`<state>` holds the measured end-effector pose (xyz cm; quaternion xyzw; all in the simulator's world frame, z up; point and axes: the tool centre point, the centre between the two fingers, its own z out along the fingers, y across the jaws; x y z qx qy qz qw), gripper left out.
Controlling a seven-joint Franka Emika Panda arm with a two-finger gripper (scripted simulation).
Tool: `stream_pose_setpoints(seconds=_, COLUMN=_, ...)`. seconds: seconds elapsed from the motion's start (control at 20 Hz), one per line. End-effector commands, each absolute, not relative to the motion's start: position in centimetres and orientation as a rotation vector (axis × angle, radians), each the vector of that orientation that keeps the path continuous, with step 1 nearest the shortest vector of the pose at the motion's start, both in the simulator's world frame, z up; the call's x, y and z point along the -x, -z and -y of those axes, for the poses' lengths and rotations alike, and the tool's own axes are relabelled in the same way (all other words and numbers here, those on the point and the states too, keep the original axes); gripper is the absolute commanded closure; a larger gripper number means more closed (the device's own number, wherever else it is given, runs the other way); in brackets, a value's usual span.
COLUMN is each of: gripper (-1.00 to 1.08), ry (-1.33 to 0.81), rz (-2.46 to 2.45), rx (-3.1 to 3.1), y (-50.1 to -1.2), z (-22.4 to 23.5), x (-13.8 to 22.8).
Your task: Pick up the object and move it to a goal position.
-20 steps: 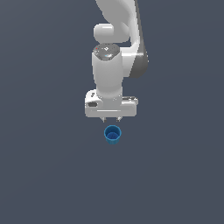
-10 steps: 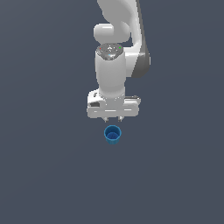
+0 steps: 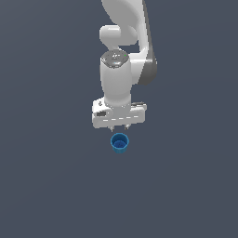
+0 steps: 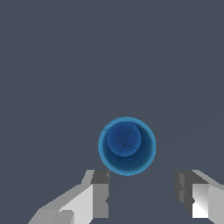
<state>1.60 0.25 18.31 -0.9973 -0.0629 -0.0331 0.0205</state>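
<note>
Above unmoved cup, open gripper shifted slightly.

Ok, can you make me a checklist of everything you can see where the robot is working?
Surface: plain dark grey floor, flat, no marks seen.
Job's things: one small blue cup, upright, open side up, darker inside; it stands alone on the surface.
Clutter: nothing seen.
End effector: white end effector, open, its two fingers spread wider than the cup; it hangs above the cup and is not touching it. In the wrist view the cup sits just ahead of the gap, not yet between the fingers.
Cables: nothing seen.
Surroundings: only the white robot arm; no goal marker seen.
</note>
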Motion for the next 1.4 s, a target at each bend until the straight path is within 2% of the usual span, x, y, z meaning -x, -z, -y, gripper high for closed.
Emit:
stream_pose_setpoints(seconds=0.0, gripper=-0.2, ry=0.105, rz=0.261, rx=3.087, y=-17.8, z=-0.1, x=-1.4)
stream_pose_setpoints(seconds=1.35, gripper=-0.2, ry=0.208, rz=1.271, rx=2.791, y=-12.0, z=0.8, x=1.1)
